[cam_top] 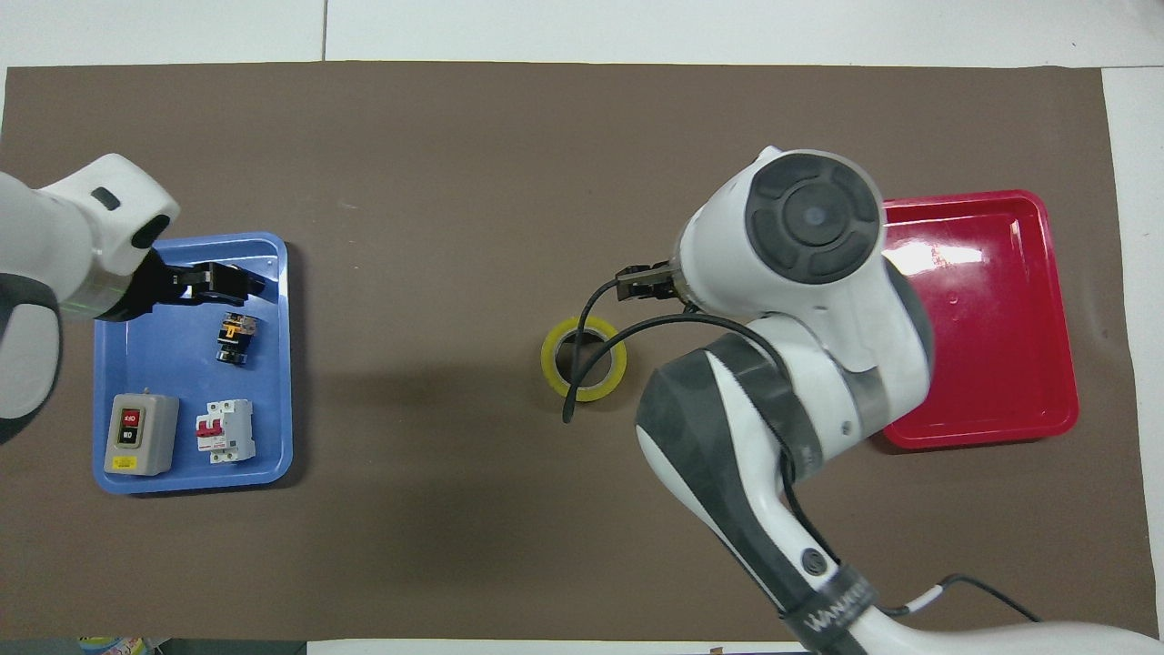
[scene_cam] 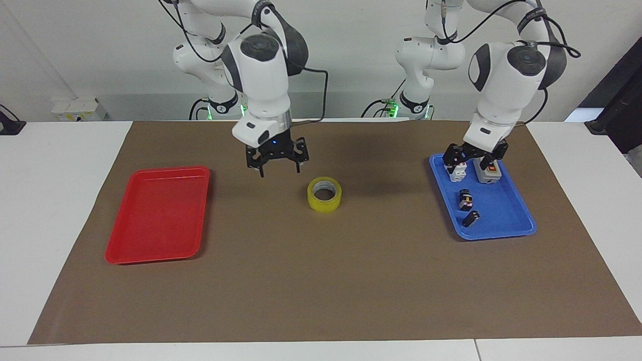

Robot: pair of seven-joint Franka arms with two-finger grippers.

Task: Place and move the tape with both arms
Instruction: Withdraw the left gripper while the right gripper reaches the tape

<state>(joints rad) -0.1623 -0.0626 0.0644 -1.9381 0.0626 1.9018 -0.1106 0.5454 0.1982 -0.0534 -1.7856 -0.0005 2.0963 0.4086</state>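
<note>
The tape (scene_cam: 324, 194) is a yellow roll lying flat on the brown mat in the middle of the table, with nothing touching it (cam_top: 583, 359). My right gripper (scene_cam: 279, 172) hangs open above the mat, between the red tray and the tape and close to the roll; in the overhead view the right gripper (cam_top: 641, 282) pokes out from under the arm's wrist. My left gripper (scene_cam: 471, 163) hovers open and empty over the blue tray (scene_cam: 501, 234), above the part of it farthest from the robots, and also shows from overhead (cam_top: 238, 284).
The blue tray (cam_top: 164, 364) holds a grey switch box (cam_top: 139, 435), a white circuit breaker (cam_top: 225, 431) and small black parts (cam_top: 235, 338). A red tray (scene_cam: 158, 215) lies empty at the right arm's end (cam_top: 982, 346). The right arm's cable (cam_top: 582, 364) crosses over the tape from overhead.
</note>
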